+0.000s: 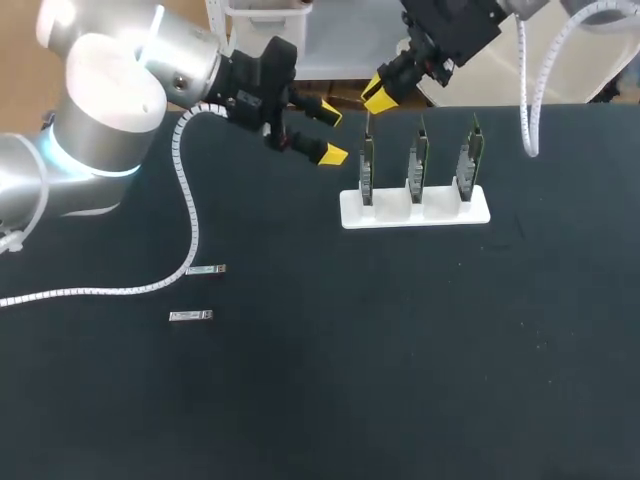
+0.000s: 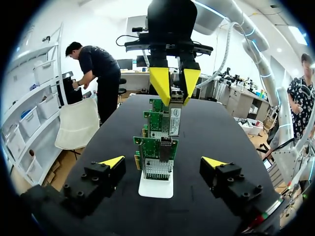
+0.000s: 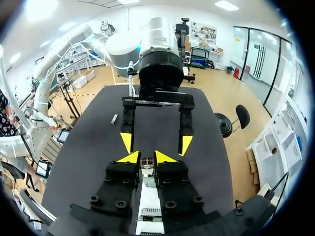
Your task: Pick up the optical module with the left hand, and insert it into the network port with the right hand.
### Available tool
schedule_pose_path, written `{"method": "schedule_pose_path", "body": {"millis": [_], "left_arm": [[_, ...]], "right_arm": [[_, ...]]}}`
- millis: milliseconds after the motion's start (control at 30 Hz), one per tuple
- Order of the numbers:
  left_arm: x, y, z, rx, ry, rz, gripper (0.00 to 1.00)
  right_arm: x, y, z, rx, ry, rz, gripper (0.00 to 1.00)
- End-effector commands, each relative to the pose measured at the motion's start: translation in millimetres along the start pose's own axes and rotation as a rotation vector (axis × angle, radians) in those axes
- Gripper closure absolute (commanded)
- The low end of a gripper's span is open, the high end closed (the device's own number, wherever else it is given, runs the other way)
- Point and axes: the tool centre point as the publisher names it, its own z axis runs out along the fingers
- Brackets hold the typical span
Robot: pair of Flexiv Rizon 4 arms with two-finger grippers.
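Observation:
My right gripper (image 1: 379, 93) is shut on a silver optical module (image 2: 174, 119), holding it upright just above the leftmost of three green network cards (image 1: 367, 165). The cards stand in a white holder (image 1: 415, 208). In the right wrist view the module (image 3: 146, 164) shows between the yellow tips of the right gripper (image 3: 146, 158). My left gripper (image 1: 332, 135) hovers open and empty just left of the cards, facing them. In its own wrist view the left gripper (image 2: 163, 162) straddles the card row at a distance.
Two more silver modules (image 1: 205, 270) (image 1: 190, 316) lie on the black table (image 1: 400, 350) at the left, near my left arm's white cable (image 1: 188, 215). One such module (image 3: 114, 119) shows in the right wrist view too.

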Motion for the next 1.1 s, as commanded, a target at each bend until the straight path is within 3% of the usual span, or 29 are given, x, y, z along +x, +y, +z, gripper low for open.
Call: {"method": "schedule_pose_path", "body": {"millis": [33, 1100], "left_arm": [[-0.7, 0.7, 0.3, 0.001, 0.004, -0.001, 0.00], [-0.7, 0.7, 0.3, 0.001, 0.004, -0.001, 0.00]], "right_arm": [[-0.3, -8.9, 1.3, -0.011, 0.005, -0.009, 1.00], [3.2, -6.6, 5.3, 0.007, 0.020, -0.023, 1.00]]}}
